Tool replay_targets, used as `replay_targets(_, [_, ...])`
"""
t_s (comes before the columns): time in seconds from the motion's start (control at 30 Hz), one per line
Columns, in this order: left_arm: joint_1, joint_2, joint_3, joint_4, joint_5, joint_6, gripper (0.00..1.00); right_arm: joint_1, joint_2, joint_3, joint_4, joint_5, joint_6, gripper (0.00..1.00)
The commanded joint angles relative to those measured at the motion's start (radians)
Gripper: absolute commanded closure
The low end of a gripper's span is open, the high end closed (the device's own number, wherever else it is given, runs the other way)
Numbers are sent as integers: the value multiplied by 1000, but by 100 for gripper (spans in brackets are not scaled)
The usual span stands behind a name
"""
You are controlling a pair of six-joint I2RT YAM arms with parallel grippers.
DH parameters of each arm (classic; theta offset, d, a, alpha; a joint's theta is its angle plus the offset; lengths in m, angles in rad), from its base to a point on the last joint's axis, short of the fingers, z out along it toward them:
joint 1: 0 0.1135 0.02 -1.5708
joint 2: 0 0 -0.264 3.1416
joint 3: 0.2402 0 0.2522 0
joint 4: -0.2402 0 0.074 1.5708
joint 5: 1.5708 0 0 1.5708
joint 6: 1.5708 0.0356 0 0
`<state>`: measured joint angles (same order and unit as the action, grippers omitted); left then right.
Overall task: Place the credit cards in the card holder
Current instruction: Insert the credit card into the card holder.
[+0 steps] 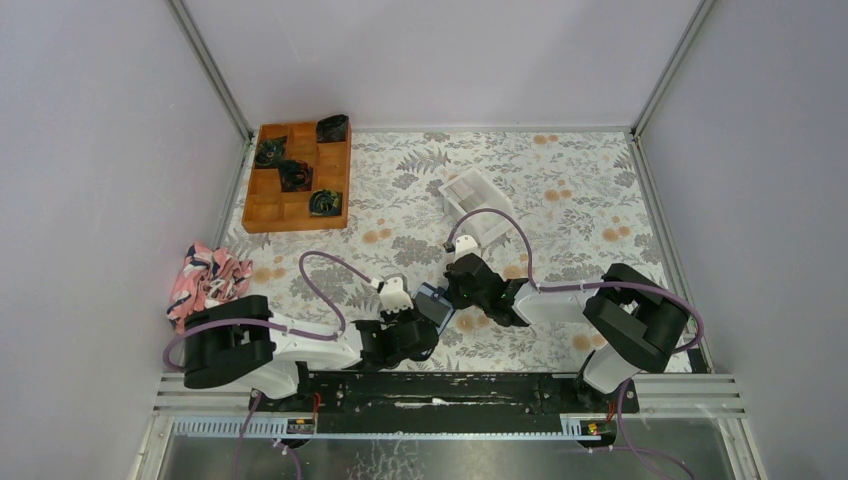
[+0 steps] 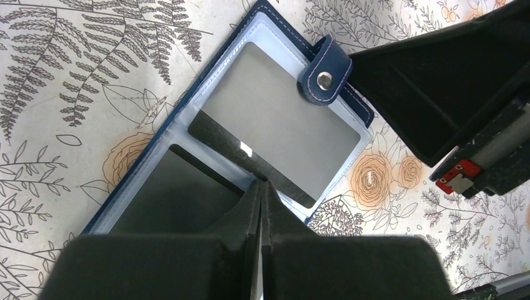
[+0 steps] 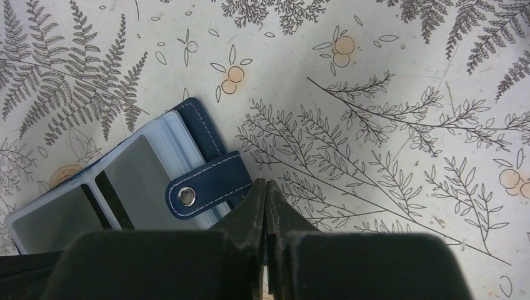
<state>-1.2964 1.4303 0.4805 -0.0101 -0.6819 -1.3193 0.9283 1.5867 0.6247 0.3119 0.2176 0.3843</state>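
Left fingers [image 2: 237, 219], pressed shut with nothing visibly between them, meet over the open card holder [image 2: 187, 134] lying flat on the tabletop [image 2: 75, 75] at frame centre, while right fingers [image 3: 294, 225], likewise shut, sit at its strap edge.

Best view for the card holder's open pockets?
Left wrist: the card holder takes up the middle of the frame, lying open, pockets and snap strap clear. Right wrist shows only part of it; top external shows just a small dark patch.
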Motion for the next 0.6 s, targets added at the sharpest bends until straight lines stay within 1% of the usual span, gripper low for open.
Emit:
replay_targets(0.0, [-6,-6,-19,-53,-50,-17,100,-4,4,2,45,-26,25,98])
replay_targets(0.33, [-7,-63,-34,-73,-174,-56,100,-3,14,-8,53,-43,39,97])
replay_targets(0.57, [-7,-33,-16,-27,-205,-12,100,-1,18,-11,55,-51,45,97])
